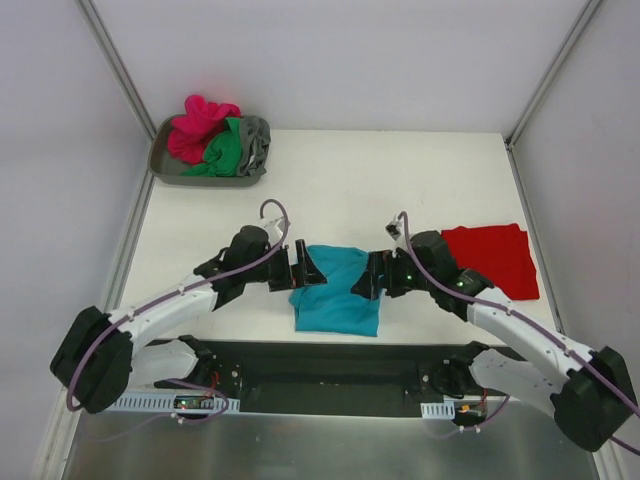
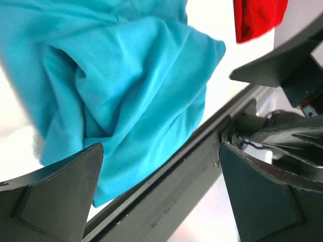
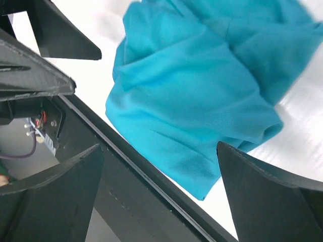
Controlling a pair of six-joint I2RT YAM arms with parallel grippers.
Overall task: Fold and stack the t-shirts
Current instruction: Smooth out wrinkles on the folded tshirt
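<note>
A teal t-shirt [image 1: 335, 292] lies folded and rumpled on the white table near its front edge; it fills the left wrist view [image 2: 126, 91] and the right wrist view [image 3: 202, 85]. My left gripper [image 1: 304, 268] is open at the shirt's left side, holding nothing. My right gripper [image 1: 372, 275] is open at its right side, also empty. A red t-shirt [image 1: 492, 258] lies folded flat at the right; its corner shows in the left wrist view [image 2: 257, 17]. Magenta [image 1: 198, 125], green [image 1: 225, 150] and grey [image 1: 255, 140] shirts are piled in a tray.
The grey plastic tray [image 1: 170, 170] stands at the table's back left. A black mounting strip [image 1: 330, 365] runs along the near edge, just in front of the teal shirt. White enclosure walls rise left, right and behind.
</note>
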